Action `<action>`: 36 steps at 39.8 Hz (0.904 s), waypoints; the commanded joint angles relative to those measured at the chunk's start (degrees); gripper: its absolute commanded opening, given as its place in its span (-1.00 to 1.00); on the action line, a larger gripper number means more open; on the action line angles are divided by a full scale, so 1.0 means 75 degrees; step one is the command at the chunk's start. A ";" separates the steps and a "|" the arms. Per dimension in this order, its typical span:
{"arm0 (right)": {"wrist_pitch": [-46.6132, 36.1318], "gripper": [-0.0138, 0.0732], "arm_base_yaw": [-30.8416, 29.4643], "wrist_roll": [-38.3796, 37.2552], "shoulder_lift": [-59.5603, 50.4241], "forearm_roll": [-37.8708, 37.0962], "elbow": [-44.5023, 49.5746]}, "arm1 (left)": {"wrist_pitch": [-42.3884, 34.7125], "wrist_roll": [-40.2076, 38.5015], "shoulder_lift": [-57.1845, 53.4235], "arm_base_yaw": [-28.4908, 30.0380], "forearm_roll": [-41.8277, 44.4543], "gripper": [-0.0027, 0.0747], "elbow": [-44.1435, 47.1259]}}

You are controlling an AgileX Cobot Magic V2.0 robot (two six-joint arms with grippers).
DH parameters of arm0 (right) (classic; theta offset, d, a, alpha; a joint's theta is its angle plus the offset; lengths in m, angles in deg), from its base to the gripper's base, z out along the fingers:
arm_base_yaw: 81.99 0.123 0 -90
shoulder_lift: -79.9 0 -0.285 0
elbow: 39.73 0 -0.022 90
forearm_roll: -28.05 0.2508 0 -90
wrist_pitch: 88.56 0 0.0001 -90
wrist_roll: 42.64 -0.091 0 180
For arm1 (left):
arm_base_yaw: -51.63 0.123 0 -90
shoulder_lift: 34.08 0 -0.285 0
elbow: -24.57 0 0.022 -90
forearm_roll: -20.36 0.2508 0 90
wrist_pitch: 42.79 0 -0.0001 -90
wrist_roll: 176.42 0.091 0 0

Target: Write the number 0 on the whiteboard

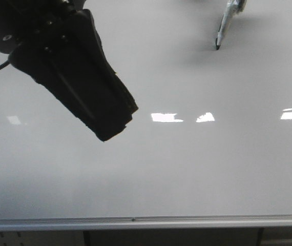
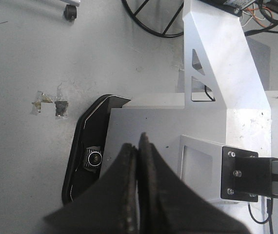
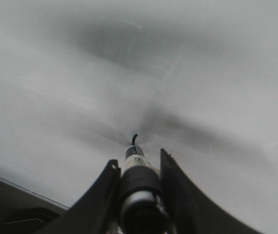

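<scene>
Left fingers (image 1: 116,123) hang closed; marker (image 1: 223,32) (no readable label) touches whiteboard (image 1: 187,169).

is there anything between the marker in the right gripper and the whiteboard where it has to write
Nothing visible. The right gripper holds the marker with its tip at the whiteboard, and the right wrist view shows a short black stroke already at the tip. The left gripper hangs well off to the side.
</scene>
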 commanded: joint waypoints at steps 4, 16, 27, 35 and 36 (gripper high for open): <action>-0.0331 -0.83 -0.0049 0.0025 -0.0108 -0.0047 -0.0232 | 0.0089 -0.0010 -0.0318 -0.0049 -0.0445 -0.98 -0.0224; -0.0336 -0.83 -0.0049 0.0025 0.0055 -0.0391 -0.0232 | 0.0089 -0.0010 -0.0318 -0.0049 -0.0445 -0.98 -0.0224; -0.0479 -0.83 -0.0065 0.0025 -0.0025 -0.0888 -0.0247 | 0.0089 -0.0010 -0.0318 -0.0049 -0.0445 -0.98 -0.0224; -0.0710 -0.83 -0.0065 0.0025 -0.0126 -0.1013 -0.0247 | 0.0089 -0.0010 -0.0318 -0.0049 -0.0445 -0.98 -0.0224; -0.0739 -0.83 -0.0065 0.0019 -0.0148 -0.1042 -0.0247 | 0.0089 -0.0010 -0.0318 -0.0049 -0.0445 -0.98 -0.0224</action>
